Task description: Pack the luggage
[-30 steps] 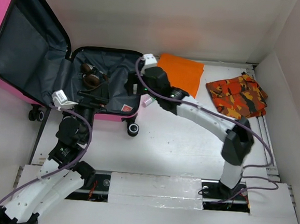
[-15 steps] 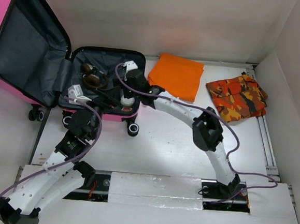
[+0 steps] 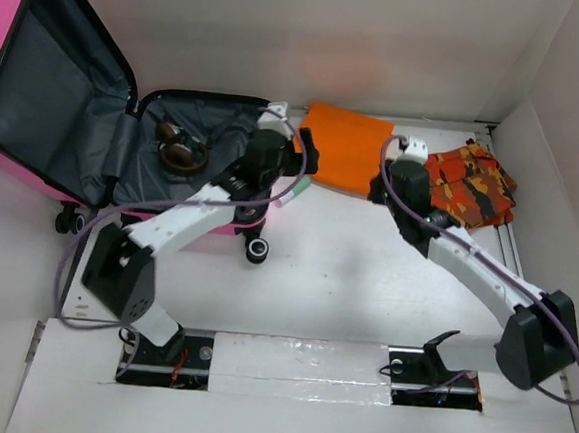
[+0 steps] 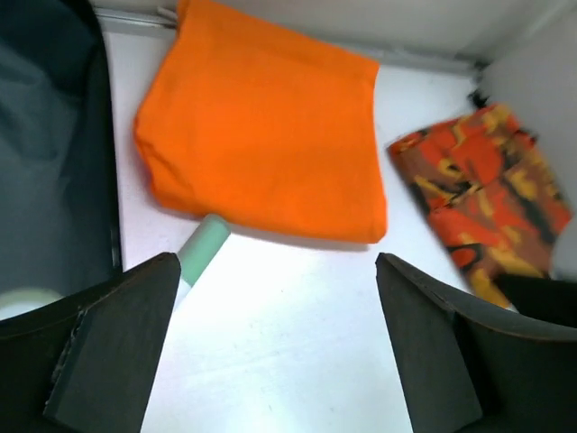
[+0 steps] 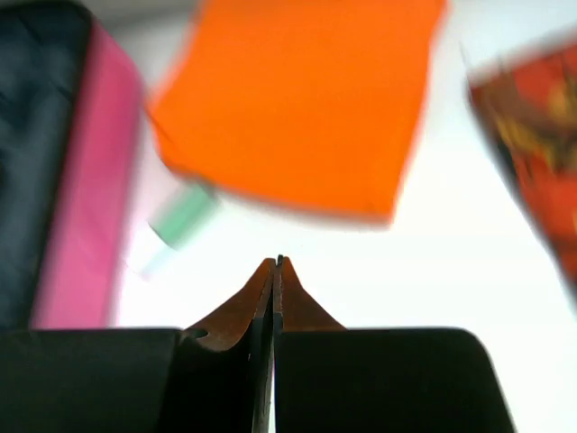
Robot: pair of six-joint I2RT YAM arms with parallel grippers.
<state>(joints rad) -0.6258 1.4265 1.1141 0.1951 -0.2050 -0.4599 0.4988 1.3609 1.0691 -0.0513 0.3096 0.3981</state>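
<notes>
Both arms have swung out of the luggage (image 3: 69, 89), which lies open at ten o'clock on the worktop (image 3: 345, 271). My left gripper (image 4: 278, 271) gapes wide over the orange cloth (image 3: 347, 146) at twelve; my right gripper (image 5: 275, 263) is pinched shut, empty. I'd bite the cloth's folded near edge, clear of the green tube (image 4: 203, 248).

One pink suitcase (image 3: 59, 88), one orange cloth (image 3: 353, 143), one camo cloth (image 3: 474, 186), one green tube (image 4: 204, 246)
</notes>
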